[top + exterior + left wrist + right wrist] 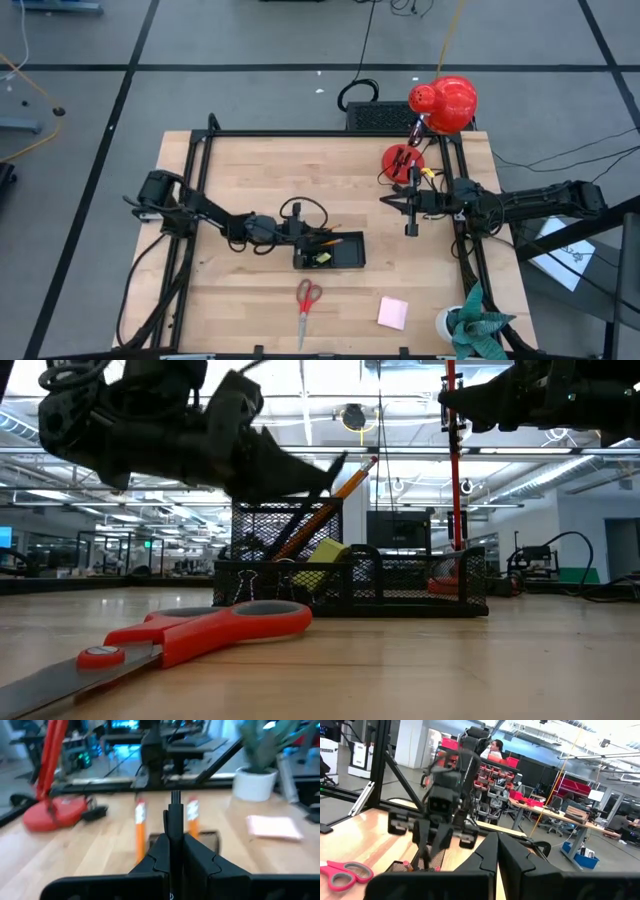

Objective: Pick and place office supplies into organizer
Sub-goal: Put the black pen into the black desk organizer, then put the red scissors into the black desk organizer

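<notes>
black pen in left gripper

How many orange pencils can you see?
2. Both orange pencils stand tilted in the organizer, side by side just beyond the left gripper, which holds a black pen. More could be hidden behind the gripper.

Red scissors, pink pad
</notes>
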### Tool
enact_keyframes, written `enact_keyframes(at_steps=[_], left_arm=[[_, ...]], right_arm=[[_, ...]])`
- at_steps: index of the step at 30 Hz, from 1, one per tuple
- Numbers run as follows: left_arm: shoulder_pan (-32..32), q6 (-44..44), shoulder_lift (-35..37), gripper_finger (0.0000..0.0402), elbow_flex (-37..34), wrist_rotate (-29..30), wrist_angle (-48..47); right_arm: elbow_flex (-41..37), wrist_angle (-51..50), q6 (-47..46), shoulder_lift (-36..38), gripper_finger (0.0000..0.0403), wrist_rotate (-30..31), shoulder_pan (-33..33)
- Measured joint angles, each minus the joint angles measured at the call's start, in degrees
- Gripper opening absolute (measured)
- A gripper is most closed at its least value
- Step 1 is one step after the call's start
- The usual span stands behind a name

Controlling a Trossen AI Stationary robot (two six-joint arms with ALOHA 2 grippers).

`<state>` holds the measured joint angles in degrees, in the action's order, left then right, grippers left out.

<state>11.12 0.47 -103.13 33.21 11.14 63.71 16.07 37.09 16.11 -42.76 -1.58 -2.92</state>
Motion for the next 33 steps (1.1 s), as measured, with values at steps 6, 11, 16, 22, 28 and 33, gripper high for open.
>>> enact_keyframes(at_steps=[6, 11, 16, 22, 28, 33], left_arm=[[-1.5, -2.6, -2.2, 0.0026, 0.2, 0.9, 0.8], [-1.6, -2.4, -2.4, 0.0026, 0.2, 0.4, 0.8], [-1.6, -3.8, -2.4, 0.0034, 0.1, 0.4, 1.1], [-1.2, -4.7, -2.5, 0.0098, 0.1, 0.4, 1.1], [-0.5, -2.6, -2.0, 0.0155, 0.0, 0.9, 0.6], [0.0, -1.4, 1.0, 0.0173, -0.2, 2.6, -0.9]], right_arm=[[0.0, 0.4, 0.0, 0.0, 0.0004, 0.0, 0.0], [0.0, 0.4, 0.0, 0.0, 0.0004, 0.0, 0.0], [0.0, 0.4, 0.0, 0.0, 0.0004, 0.0, 0.0], [0.0, 0.4, -0.3, 0.0, 0.0004, 0.0, 0.0], [0.0, 0.4, -0.4, 0.0, 0.0004, 0.0, 0.0], [0.0, 0.4, -0.4, 0.0, 0.0004, 0.0, 0.0]])
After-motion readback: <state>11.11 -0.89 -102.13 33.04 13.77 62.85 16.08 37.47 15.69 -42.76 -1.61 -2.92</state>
